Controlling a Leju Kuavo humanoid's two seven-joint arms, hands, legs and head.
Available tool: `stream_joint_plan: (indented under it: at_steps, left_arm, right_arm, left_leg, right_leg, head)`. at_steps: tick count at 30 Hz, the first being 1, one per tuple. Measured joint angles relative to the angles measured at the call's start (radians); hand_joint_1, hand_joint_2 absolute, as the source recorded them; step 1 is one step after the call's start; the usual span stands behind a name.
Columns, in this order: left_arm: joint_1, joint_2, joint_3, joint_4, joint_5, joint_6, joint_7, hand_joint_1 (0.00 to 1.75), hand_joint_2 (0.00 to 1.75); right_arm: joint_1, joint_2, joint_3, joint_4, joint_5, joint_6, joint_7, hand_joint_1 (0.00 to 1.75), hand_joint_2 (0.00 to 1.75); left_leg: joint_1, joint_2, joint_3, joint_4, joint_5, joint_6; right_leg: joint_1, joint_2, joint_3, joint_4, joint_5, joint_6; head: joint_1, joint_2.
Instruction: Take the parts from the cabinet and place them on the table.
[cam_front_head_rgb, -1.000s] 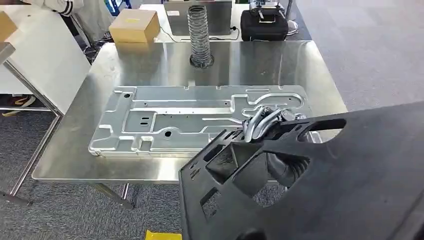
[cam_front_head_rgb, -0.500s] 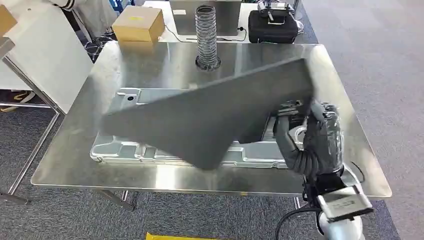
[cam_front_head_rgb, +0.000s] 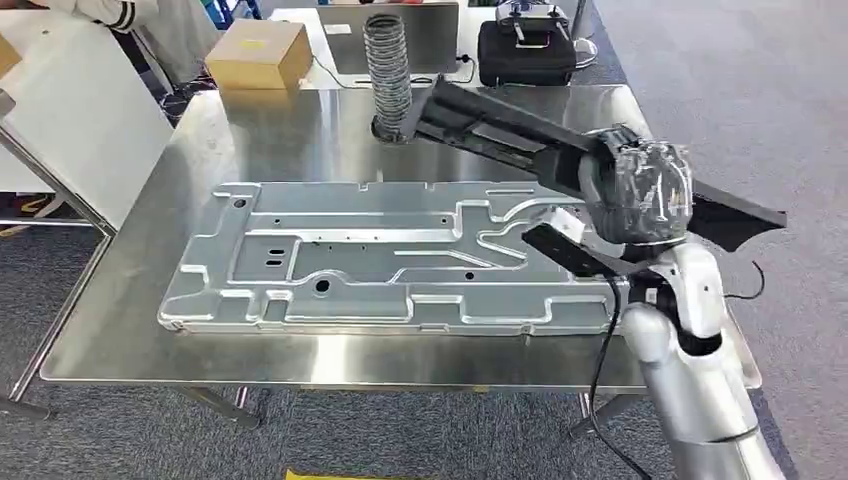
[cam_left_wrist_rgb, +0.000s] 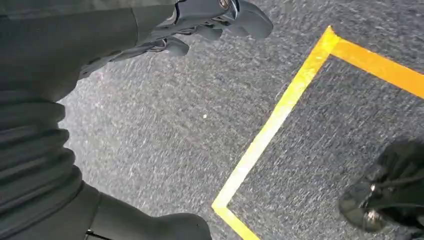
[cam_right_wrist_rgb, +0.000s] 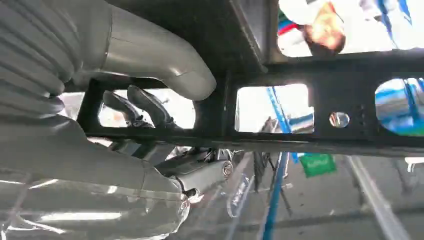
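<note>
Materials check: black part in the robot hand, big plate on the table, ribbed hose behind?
Black part, held by the right robot hand: likely moulded plastic, matte, with cutouts. Large plate: stamped sheet metal, dull silver, embossed ribs and holes. Ribbed hose: grey, corrugated; metal or plastic unclear. Table: brushed stainless steel, reflective.

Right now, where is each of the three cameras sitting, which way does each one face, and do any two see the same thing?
Head view: high on the body, facing forward and down at the steel table and metal plate; the right robot hand grips the black panel.
Left wrist view: on the hanging arm, facing the carpet and yellow tape; the left robot hand holds nothing.
Right wrist view: behind the right robot hand, looking through the black panel.
Shared: head and right wrist views both show the panel and right robot hand.
</note>
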Motion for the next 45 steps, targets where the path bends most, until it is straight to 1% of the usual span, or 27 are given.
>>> stream_joint_plan:
  at_steps: [1,4,6,9,10,11,12,14,15,16,19,21,24,26,27,28,30,31,33,34,36,37,39,40,41,43,45]
  left_arm:
    - [-0.002,0.003,-0.004,0.000,0.000,-0.010,-0.003,0.00,1.75]
    - [-0.011,0.007,-0.021,0.000,0.000,-0.025,-0.011,0.00,1.75]
    - [-0.016,0.005,-0.031,-0.001,0.000,-0.031,-0.019,0.00,1.75]
    - [-0.025,0.004,-0.046,-0.001,0.000,-0.031,-0.022,0.00,1.75]
    - [-0.026,0.004,-0.047,-0.001,0.000,-0.031,-0.023,0.00,1.75]
    - [-0.026,0.003,-0.051,-0.001,0.000,-0.031,-0.025,0.00,1.75]
    - [-0.026,0.002,-0.055,-0.001,0.000,-0.031,-0.028,0.00,1.75]
    - [-0.025,0.001,-0.064,-0.001,0.000,-0.031,-0.031,0.00,1.75]
    - [-0.025,0.002,-0.067,-0.001,0.000,-0.031,-0.033,0.00,1.75]
    - [-0.026,0.002,-0.071,-0.001,0.000,-0.031,-0.036,0.00,1.75]
    - [-0.026,0.002,-0.081,-0.001,0.000,-0.037,-0.043,0.00,1.75]
    - [-0.026,0.003,-0.092,-0.001,0.000,-0.039,-0.049,0.00,1.75]
    - [-0.027,0.004,-0.102,-0.001,0.000,-0.046,-0.059,0.00,1.75]
    - [-0.025,0.003,-0.112,-0.001,0.000,-0.050,-0.064,0.00,1.75]
    - [-0.024,0.003,-0.117,-0.001,0.000,-0.052,-0.066,0.00,1.75]
    - [-0.023,0.004,-0.119,-0.001,0.000,-0.053,-0.068,0.00,1.75]
    - [-0.024,0.006,-0.121,-0.001,0.000,-0.055,-0.070,0.00,1.75]
    - [-0.024,0.006,-0.121,-0.001,0.000,-0.055,-0.070,0.00,1.75]
    - [-0.025,0.006,-0.122,-0.001,0.000,-0.054,-0.069,0.00,1.75]
    - [-0.024,0.006,-0.122,-0.001,0.000,-0.052,-0.066,0.00,0.00]
    - [-0.027,0.006,-0.122,-0.001,0.000,-0.049,-0.067,0.00,0.00]
    - [-0.028,0.006,-0.122,-0.001,0.000,-0.049,-0.071,0.00,0.00]
    - [-0.027,0.006,-0.122,-0.001,0.000,-0.049,-0.073,0.00,0.00]
    - [-0.027,0.005,-0.122,-0.001,0.000,-0.048,-0.073,0.00,0.00]
    - [-0.027,0.005,-0.122,-0.001,0.000,-0.046,-0.073,0.00,0.00]
    - [-0.026,0.006,-0.122,-0.001,0.000,-0.044,-0.071,0.00,0.00]
    - [-0.027,0.005,-0.122,-0.001,0.000,-0.039,-0.070,0.00,0.00]
  right_arm:
    - [-0.030,0.013,0.026,0.044,0.042,0.010,0.013,1.75,1.75]
    - [-0.085,0.054,0.123,0.173,0.117,0.024,0.031,1.75,1.75]
    - [-0.132,0.090,0.192,0.282,0.148,0.027,0.035,1.75,1.75]
    - [-0.183,0.134,0.271,0.415,0.162,0.022,0.039,1.75,1.75]
    - [-0.189,0.149,0.293,0.453,0.162,0.022,0.037,1.75,1.75]
    - [-0.193,0.164,0.311,0.486,0.161,0.021,0.037,1.75,1.75]
    - [-0.198,0.178,0.325,0.516,0.161,0.021,0.038,1.75,1.75]
    - [-0.214,0.198,0.345,0.562,0.161,0.020,0.043,1.75,1.75]
    - [-0.223,0.208,0.353,0.579,0.161,0.018,0.044,1.75,1.75]
    - [-0.234,0.215,0.362,0.600,0.160,0.010,0.047,1.75,1.75]
    - [-0.243,0.234,0.379,0.652,0.158,-0.012,0.059,1.75,1.75]
    - [-0.245,0.241,0.385,0.678,0.159,-0.026,0.061,1.75,1.75]
    - [-0.259,0.256,0.394,0.733,0.164,-0.057,0.068,1.75,1.75]
    - [-0.258,0.260,0.398,0.773,0.172,-0.066,0.070,1.75,1.75]
    - [-0.258,0.263,0.399,0.793,0.177,-0.080,0.070,0.00,0.00]
    - [-0.261,0.266,0.399,0.805,0.178,-0.087,0.071,0.00,0.00]
    - [-0.264,0.272,0.398,0.834,0.178,-0.096,0.071,0.00,0.00]
    - [-0.269,0.273,0.398,0.846,0.178,-0.104,0.070,0.00,0.00]
    - [-0.279,0.279,0.398,0.864,0.178,-0.111,0.066,0.00,0.00]
    - [-0.282,0.280,0.396,0.870,0.178,-0.113,0.062,0.00,0.00]
    - [-0.282,0.283,0.391,0.882,0.175,-0.114,0.054,0.00,0.00]
    - [-0.283,0.284,0.389,0.887,0.174,-0.114,0.049,0.00,0.00]
    - [-0.280,0.287,0.388,0.895,0.169,-0.112,0.041,0.00,0.00]
    - [-0.276,0.288,0.388,0.899,0.164,-0.110,0.036,0.00,0.00]
    - [-0.273,0.289,0.387,0.902,0.159,-0.105,0.032,0.00,0.00]
    - [-0.274,0.293,0.382,0.903,0.141,-0.099,0.018,0.00,0.00]
    - [-0.276,0.299,0.371,0.901,0.114,-0.088,0.003,0.00,0.00]
  left_leg:
    - [-0.001,0.001,0.007,-0.016,-0.006,0.004]
    - [-0.007,0.001,0.008,-0.020,-0.005,0.009]
    - [0.006,0.003,0.024,-0.048,0.008,0.016]
    - [0.007,0.004,0.024,-0.049,0.008,0.022]
    - [0.008,0.003,0.024,-0.048,0.007,0.021]
    - [0.009,0.001,0.025,-0.047,0.006,0.020]
    - [0.011,-0.002,0.026,-0.044,0.003,0.017]
    - [0.015,-0.005,0.028,-0.030,-0.009,0.008]
    - [0.015,-0.005,0.025,-0.021,-0.016,0.002]
    - [0.009,-0.005,0.019,-0.014,-0.021,-0.005]
    - [0.013,-0.003,0.019,-0.020,-0.020,-0.020]
    - [0.017,-0.002,0.017,-0.008,-0.034,-0.030]
    - [0.018,-0.001,-0.080,0.204,-0.141,-0.039]
    - [0.019,-0.001,-0.139,0.308,-0.162,-0.041]
    - [0.021,-0.001,-0.135,0.286,-0.136,-0.042]
    - [0.022,-0.001,-0.109,0.224,-0.094,-0.042]
    - [0.027,0.000,-0.021,0.034,0.004,-0.041]
    - [0.023,-0.002,-0.004,0.002,-0.005,-0.041]
    - [0.020,-0.002,-0.001,-0.007,-0.009,-0.026]
    - [0.018,-0.002,-0.001,-0.005,-0.011,-0.018]
    - [0.024,-0.001,0.003,-0.013,-0.004,-0.001]
    - [0.022,-0.001,0.003,-0.014,-0.003,0.007]
    - [0.018,0.001,0.001,-0.013,-0.003,0.014]
    - [0.015,0.001,0.000,-0.013,-0.003,0.015]
    - [0.012,0.001,0.000,-0.012,-0.003,0.016]
    - [0.008,0.001,0.002,-0.012,-0.003,0.016]
    - [0.003,0.001,0.005,-0.012,-0.003,0.016]
  right_leg:
    - [0.007,0.006,-0.004,0.003,0.001,0.005]
    - [0.000,0.007,-0.008,-0.003,0.005,0.020]
    - [0.002,0.000,-0.012,0.016,-0.013,0.032]
    - [-0.006,0.000,-0.118,0.234,-0.116,0.042]
    - [-0.009,0.000,-0.153,0.300,-0.134,0.046]
    - [-0.013,-0.001,-0.169,0.320,-0.125,0.049]
    - [-0.017,-0.002,-0.157,0.284,-0.090,0.052]
    - [-0.023,-0.004,-0.083,0.114,0.009,0.054]
    - [-0.024,-0.007,-0.053,0.035,0.036,0.052]
    - [-0.015,-0.006,-0.046,0.022,0.019,0.048]
    - [-0.011,-0.002,-0.049,0.019,0.021,0.027]
    - [-0.019,-0.003,-0.041,0.006,0.026,0.015]
    - [-0.018,-0.003,-0.037,0.005,0.023,0.005]
    - [-0.018,-0.003,-0.036,0.005,0.022,0.005]
    - [-0.019,-0.002,-0.034,0.006,0.021,0.007]
    - [-0.020,-0.001,-0.031,0.006,0.019,0.009]
    - [-0.022,0.002,-0.021,0.007,0.011,0.021]
    - [-0.016,0.003,-0.022,0.010,0.008,0.026]
    - [-0.014,0.008,-0.024,0.009,0.012,0.036]
    - [-0.014,0.008,-0.020,0.005,0.013,0.043]
    - [-0.018,0.005,-0.019,0.013,0.001,0.055]
    - [-0.018,0.001,-0.037,0.052,-0.027,0.056]
    - [-0.017,0.001,-0.117,0.225,-0.115,0.059]
    - [-0.016,0.001,-0.152,0.301,-0.141,0.059]
    - [-0.014,0.001,-0.171,0.340,-0.144,0.057]
    - [-0.010,0.001,-0.137,0.269,-0.088,0.046]
    - [-0.001,0.001,-0.038,0.072,-0.003,0.024]
  head:
    - [0.002,0.000]
    - [-0.001,0.000]
    - [0.001,0.000]
    - [0.001,0.000]
    - [0.002,0.000]
    - [0.002,0.000]
    - [0.002,0.000]
    - [0.002,0.000]
    - [0.003,0.000]
    - [0.004,0.000]
    - [0.004,0.000]
    - [0.003,0.000]
    - [-0.006,0.000]
    - [-0.005,0.000]
    - [-0.005,0.000]
    - [-0.005,0.000]
    - [-0.006,0.000]
    - [-0.006,0.000]
    - [-0.004,0.000]
    - [-0.006,0.000]
    - [-0.005,0.000]
    - [-0.002,0.000]
    - [-0.003,0.000]
    - [-0.003,0.000]
    - [-0.002,0.000]
    - [-0.001,0.000]
    - [0.000,0.000]
